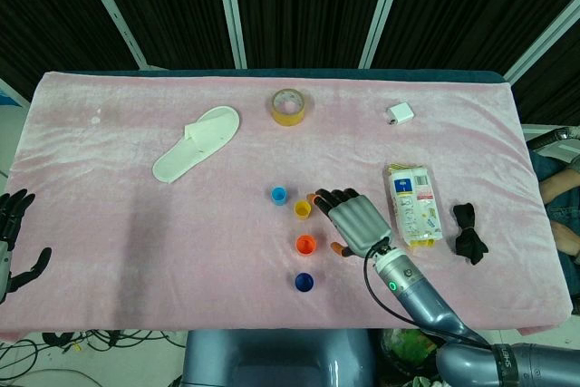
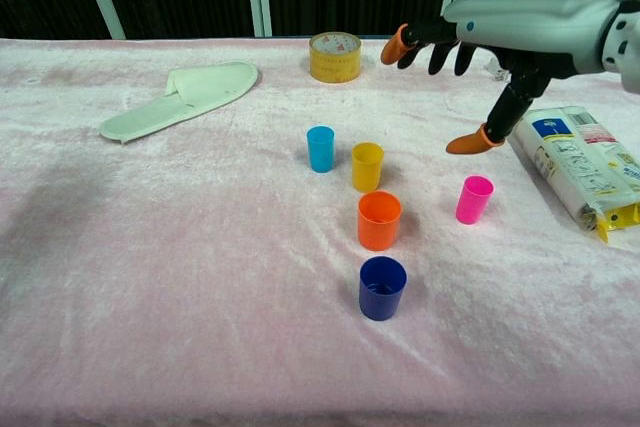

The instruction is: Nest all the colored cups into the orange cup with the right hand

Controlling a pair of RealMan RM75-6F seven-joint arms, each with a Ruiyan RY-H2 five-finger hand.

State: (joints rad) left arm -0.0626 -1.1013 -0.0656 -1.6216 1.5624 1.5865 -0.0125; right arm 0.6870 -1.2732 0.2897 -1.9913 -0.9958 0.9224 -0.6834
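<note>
The right hand (image 2: 470, 47) hovers open and empty above the pink cup (image 2: 474, 199); the orange cup (image 2: 379, 219) stands apart on the counter (image 2: 150, 247). The left hand (image 1: 14, 242) hangs open.

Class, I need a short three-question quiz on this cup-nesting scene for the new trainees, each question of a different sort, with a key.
1. True or false: the right hand is holding a cup.
2. Which cup stands nearest the robot in the chest view? A) light blue cup B) dark blue cup C) pink cup
3. Fill in: the orange cup stands between the dark blue cup and the ____ cup.

Key: 1. False, it hovers above the table with nothing in it. 2. B. 3. Yellow.
</note>
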